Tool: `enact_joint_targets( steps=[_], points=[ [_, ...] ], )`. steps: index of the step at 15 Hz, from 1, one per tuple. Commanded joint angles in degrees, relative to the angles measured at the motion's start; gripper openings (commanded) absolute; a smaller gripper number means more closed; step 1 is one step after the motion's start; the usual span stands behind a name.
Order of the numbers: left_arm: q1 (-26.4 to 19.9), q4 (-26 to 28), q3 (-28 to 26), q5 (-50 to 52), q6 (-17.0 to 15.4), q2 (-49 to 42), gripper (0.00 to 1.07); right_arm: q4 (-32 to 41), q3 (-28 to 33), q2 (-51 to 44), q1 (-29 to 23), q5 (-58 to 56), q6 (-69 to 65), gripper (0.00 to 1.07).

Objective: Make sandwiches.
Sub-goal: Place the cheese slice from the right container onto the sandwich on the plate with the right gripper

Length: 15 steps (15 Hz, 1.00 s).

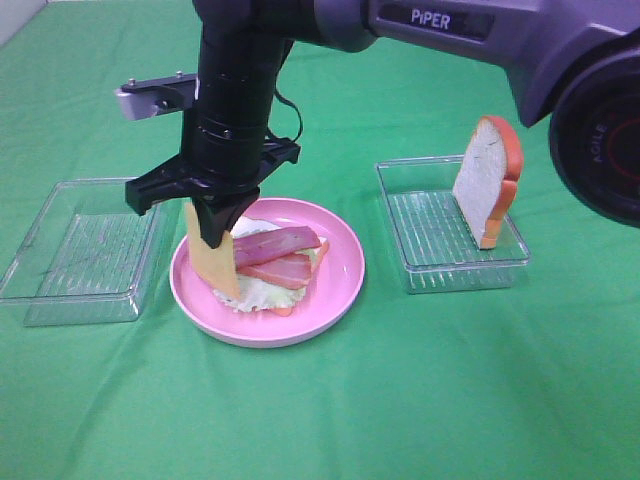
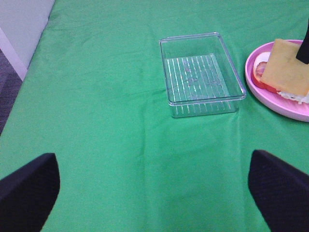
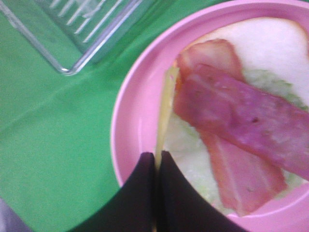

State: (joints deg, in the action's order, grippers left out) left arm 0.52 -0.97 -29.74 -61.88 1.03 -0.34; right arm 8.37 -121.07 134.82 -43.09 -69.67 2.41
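— Pinching the cheese slice on edge, our right gripper holds it over the sandwich on the pink plate, ready to lay it flat.
— And our left gripper?
— Jaws apart, empty, parked clear.

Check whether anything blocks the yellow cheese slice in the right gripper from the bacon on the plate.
Nothing visible does. The right gripper holds the yellow cheese slice upright beside the pink-red bacon strips on the round pink plate.
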Motion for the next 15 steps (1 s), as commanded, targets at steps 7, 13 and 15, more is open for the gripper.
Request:
enact_joint_targets(
  steps=[7,13,15],
  points=[
    [-0.1,-0.1,0.1,0.3,-0.2,-0.2,1.00,-0.3,0.2,1.7,4.5,-3.6,-0.4,0.00],
    [-0.1,-0.1,0.1,0.3,-0.2,-0.2,1.00,-7.7,0.2,4.3,4.5,-4.1,-4.8,0.00],
    [-0.1,-0.1,0.1,0.3,-0.2,-0.2,1.00,-8.4,0.2,4.4,4.5,-4.1,-5.6,0.00]
  ],
)
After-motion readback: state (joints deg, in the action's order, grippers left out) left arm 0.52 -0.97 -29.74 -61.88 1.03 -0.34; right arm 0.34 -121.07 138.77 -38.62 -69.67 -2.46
